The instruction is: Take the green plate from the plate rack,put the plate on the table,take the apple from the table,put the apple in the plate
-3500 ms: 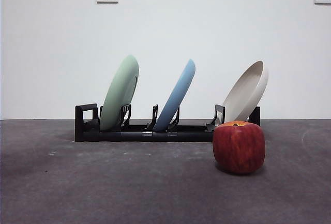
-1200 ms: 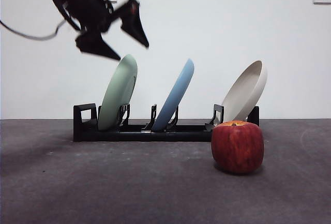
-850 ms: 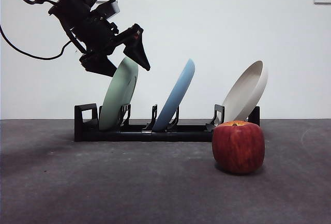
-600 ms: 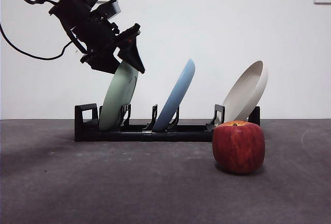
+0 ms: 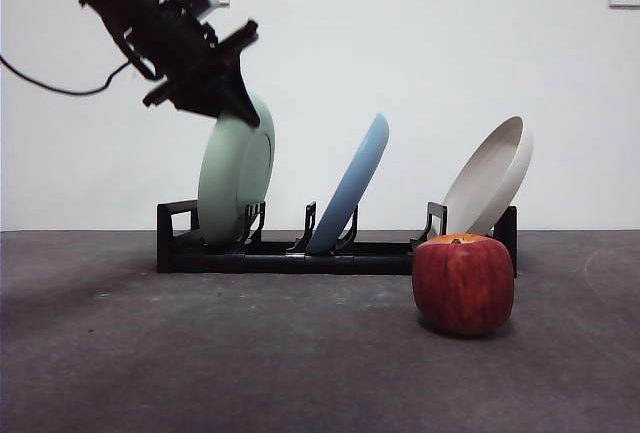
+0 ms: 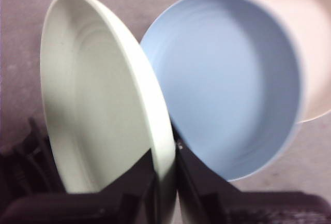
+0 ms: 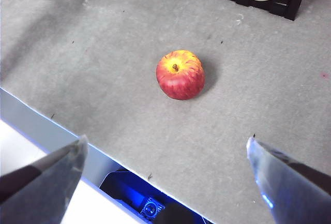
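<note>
Green plate in plate rack, rim pinched by left gripper fingers at 12 o'clock. Right gripper fingers spread above apple.

Reached down from the upper left of the front frame, left gripper tilted, jaws clamped tight either side of the green plate rim at its upper edge. Right gripper held high, jaws spread wide at the lower corners of its wrist frame, gripping nothing.

No legible text anywhere.
</note>
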You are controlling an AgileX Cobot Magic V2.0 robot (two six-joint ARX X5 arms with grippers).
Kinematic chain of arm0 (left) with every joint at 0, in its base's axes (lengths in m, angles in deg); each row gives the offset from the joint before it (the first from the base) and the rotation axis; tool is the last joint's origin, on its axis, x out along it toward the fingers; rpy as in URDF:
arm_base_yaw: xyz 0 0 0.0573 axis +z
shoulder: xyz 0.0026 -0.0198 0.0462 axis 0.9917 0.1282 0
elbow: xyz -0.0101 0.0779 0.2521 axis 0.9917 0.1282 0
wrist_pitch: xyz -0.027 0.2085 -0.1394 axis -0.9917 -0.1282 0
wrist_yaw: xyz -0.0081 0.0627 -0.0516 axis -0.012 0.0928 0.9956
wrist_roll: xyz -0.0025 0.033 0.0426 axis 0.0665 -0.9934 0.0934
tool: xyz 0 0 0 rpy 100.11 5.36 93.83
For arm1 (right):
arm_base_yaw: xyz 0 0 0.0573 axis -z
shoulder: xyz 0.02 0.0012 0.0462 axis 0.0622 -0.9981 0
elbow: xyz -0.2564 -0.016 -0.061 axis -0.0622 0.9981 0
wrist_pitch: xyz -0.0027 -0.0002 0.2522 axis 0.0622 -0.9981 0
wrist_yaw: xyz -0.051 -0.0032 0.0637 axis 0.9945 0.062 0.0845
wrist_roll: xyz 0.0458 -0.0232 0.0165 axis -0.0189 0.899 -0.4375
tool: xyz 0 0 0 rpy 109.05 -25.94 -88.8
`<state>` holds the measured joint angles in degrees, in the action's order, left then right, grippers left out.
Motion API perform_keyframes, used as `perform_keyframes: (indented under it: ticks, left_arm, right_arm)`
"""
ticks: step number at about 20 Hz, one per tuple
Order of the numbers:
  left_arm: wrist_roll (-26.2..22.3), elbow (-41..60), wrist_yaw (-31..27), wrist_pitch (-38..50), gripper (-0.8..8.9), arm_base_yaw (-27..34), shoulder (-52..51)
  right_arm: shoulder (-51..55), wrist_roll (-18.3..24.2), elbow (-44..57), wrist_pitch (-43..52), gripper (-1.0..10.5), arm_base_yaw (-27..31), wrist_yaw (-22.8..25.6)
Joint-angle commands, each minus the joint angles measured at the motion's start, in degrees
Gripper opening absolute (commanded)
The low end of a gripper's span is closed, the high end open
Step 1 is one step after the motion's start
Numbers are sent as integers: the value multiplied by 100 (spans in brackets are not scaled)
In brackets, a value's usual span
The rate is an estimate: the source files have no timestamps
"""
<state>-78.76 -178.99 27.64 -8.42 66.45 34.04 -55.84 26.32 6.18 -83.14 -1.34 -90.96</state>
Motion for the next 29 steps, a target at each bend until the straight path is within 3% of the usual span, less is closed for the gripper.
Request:
perform_keyframes:
  ticks: [1, 6, 10, 14, 20, 24, 29]
  left_arm:
    - [-55, -369, 177, -166, -9, -37, -120]
    - [-146, -1224, 166, -1145, -8, -37, -166]
    - [-883, -1375, 87, -2079, -8, -229, -785]
    - [-1808, -1375, -1276, -3158, -6, -984, -1700]
    - [-2048, -1217, -3154, -3974, -5, -2962, -2153]
    - [-1867, 57, -4107, -3620, -5, -3864, -2153]
    - [-1906, 2190, -4721, -1797, -5, -4422, -2153]
  right_arm:
    - [4, -17, -9, 15, 658, -15, -9]
    - [7, -17, -9, 17, 658, -15, -9]
    - [4, -17, -9, 17, 658, -15, -7]
    - [4, -20, -9, 22, 658, -15, -7]
    - [7, -20, -9, 31, 658, -15, -7]
    - [13, -20, -9, 28, 658, -15, -9]
    - [11, -22, -9, 26, 658, -15, -9]
